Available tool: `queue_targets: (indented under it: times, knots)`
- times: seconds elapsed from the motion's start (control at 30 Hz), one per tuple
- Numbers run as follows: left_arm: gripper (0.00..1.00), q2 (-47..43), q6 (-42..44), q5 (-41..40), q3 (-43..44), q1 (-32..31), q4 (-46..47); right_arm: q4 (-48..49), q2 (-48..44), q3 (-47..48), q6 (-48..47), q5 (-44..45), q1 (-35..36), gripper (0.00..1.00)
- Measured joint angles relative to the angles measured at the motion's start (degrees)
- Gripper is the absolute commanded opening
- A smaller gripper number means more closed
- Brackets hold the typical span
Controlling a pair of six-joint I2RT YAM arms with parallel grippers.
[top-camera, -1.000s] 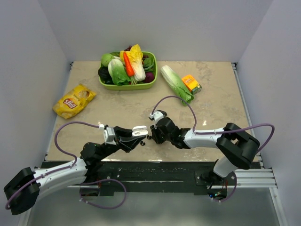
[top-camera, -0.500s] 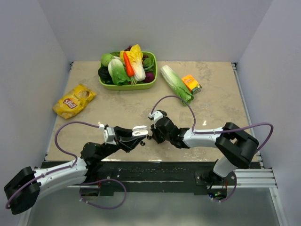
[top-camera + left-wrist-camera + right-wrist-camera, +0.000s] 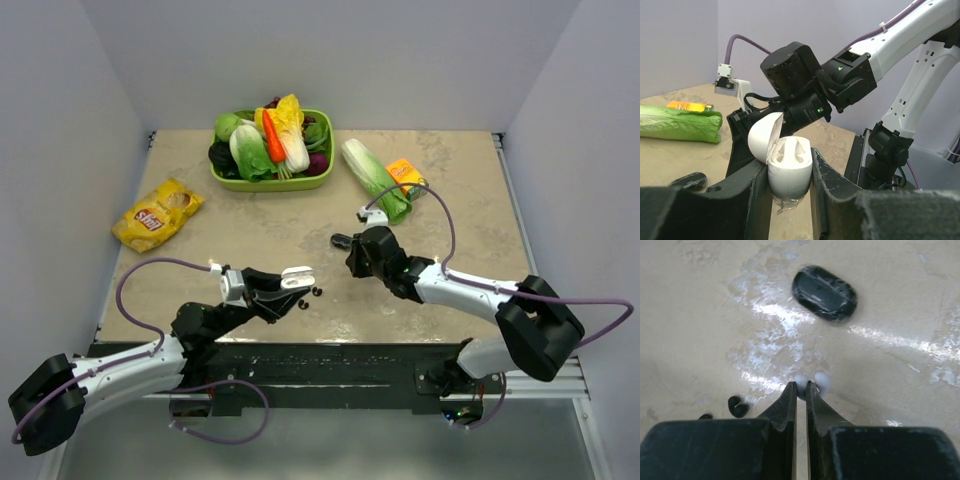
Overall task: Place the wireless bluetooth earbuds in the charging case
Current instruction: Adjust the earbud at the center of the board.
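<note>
From above, my right gripper [image 3: 353,252] has pulled back from the charging case [image 3: 298,276], which it was crowding half a second ago. It now sits just beside a black case [image 3: 341,240] further out on the bench [image 3: 470,240]. My left gripper [image 3: 290,288] is clamped on the open white case near the front edge, with the black earbuds [image 3: 316,292] lying just beside it. I judge that the insertion is not finished and another approach is needed. Pale walls box in the marbled beige bench. A green basket [image 3: 270,184] of vegetables, a chips bag [image 3: 157,213], a cabbage [image 3: 375,178] and an orange pack [image 3: 407,177] sit well back.

At my left wrist, the charging case [image 3: 790,172] stands pinched between my fingers [image 3: 822,180], lid tipped open. Whether any bud is seated I cannot tell.

At my right wrist, the fingers [image 3: 785,402] are almost pressed together, nipping a white earbud [image 3: 801,381] at their very tips. A second white lobe [image 3: 821,380] touches it; whether that is another bud, I cannot say. The black case [image 3: 824,293] lies ahead and a black earbud [image 3: 737,407] to the left.
</note>
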Motion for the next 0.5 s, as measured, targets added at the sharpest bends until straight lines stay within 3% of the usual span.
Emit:
queue_targets:
  times: [0.33, 0.47, 0.5]
  knots:
    - [0.00, 1.46, 0.00, -0.90, 0.00, 0.00, 0.04, -0.02, 6.60, 0.02, 7.93, 0.63, -4.35, 0.00]
    - [0.00, 1.49, 0.00, -1.16, 0.00, 0.00, 0.07, 0.42, 7.87, 0.02, 9.31, 0.28, -4.66, 0.31]
    - [0.00, 1.51, 0.00, -1.22, 0.00, 0.00, 0.07, 0.59, 8.24, 0.02, 9.42, -0.17, -4.72, 0.34]
